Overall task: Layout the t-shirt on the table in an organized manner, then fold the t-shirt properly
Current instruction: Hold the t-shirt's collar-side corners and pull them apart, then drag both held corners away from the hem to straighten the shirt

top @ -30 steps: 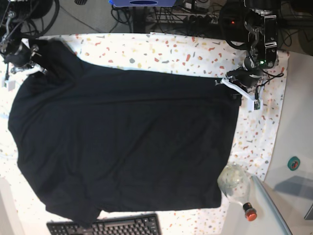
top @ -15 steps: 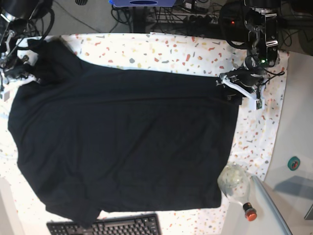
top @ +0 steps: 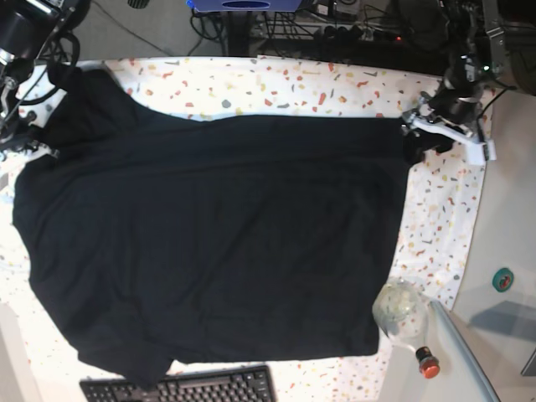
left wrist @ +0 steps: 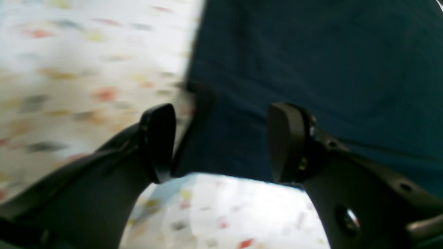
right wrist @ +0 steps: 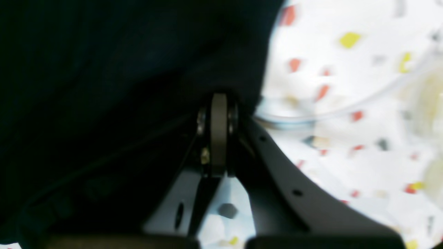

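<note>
The black t-shirt point(top: 209, 234) lies spread nearly flat on the speckled table point(top: 444, 218), with its sleeves at the left. My left gripper point(top: 416, 144) is at the shirt's upper right corner. In the left wrist view this gripper point(left wrist: 221, 141) is open, and the edge of the cloth point(left wrist: 311, 52) lies between and beyond the jaws. My right gripper point(top: 32, 138) is at the shirt's upper left, by the sleeve. In the right wrist view it point(right wrist: 219, 103) is shut, with dark cloth point(right wrist: 104, 69) bunched at its tip.
A black keyboard point(top: 180, 387) lies at the near edge, touching the shirt's lower left. A clear bottle with a red cap point(top: 406, 322) lies off the shirt's lower right corner. A green tape roll point(top: 502, 279) sits on the grey side surface. Cables run behind the table.
My left gripper has moved up. My right gripper has moved left and down.
</note>
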Controlling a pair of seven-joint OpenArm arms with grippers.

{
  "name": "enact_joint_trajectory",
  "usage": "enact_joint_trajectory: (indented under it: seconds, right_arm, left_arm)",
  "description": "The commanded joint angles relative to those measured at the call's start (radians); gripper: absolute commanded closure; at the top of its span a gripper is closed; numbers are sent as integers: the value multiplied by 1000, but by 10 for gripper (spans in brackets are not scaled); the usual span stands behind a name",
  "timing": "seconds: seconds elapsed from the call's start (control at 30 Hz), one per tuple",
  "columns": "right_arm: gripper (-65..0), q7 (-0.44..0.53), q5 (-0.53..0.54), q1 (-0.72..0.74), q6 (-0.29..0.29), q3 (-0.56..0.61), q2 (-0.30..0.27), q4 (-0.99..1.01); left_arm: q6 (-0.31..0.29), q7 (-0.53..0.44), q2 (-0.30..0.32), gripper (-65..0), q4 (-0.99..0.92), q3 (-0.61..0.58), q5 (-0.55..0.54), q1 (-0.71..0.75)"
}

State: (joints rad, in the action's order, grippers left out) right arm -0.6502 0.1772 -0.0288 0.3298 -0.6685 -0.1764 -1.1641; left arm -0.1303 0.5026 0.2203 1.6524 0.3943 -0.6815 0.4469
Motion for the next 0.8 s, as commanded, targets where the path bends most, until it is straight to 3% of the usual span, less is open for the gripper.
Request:
enact_joint_trajectory:
  seconds: [0.0, 0.13, 0.27, 0.33, 0.43, 0.57, 0.77]
  right_arm:
    - [0, 16, 9, 13, 1, -3, -18, -32]
    - [0, 14, 11, -29, 1, -4, -8, -142]
    - [0, 13, 11, -93, 9, 5, 31, -291]
    - [0, 13, 11, -128, 10, 8, 58, -360]
    - [0, 13, 11, -167, 10, 56, 81, -396]
    - [0, 16, 11, -179, 10, 132, 88, -377]
    - [0, 19, 9, -16, 4, 99, 18, -50]
  left_arm:
    - [-7, -22, -5, -398, 27, 33, -7, 5]
    - [-7, -15, -40, -398, 19, 130, -7, 22]
    - [-10, -15, -46, -398, 19, 142, -8, 48]
    - [-59, -15, -48, -398, 15, 144, -10, 57]
    - [-190, -15, -49, -398, -27, 150, -10, 69]
    - [-296, -15, -49, -398, -102, 151, -10, 69]
    - [-296, -15, -49, -397, -116, 151, -10, 69]
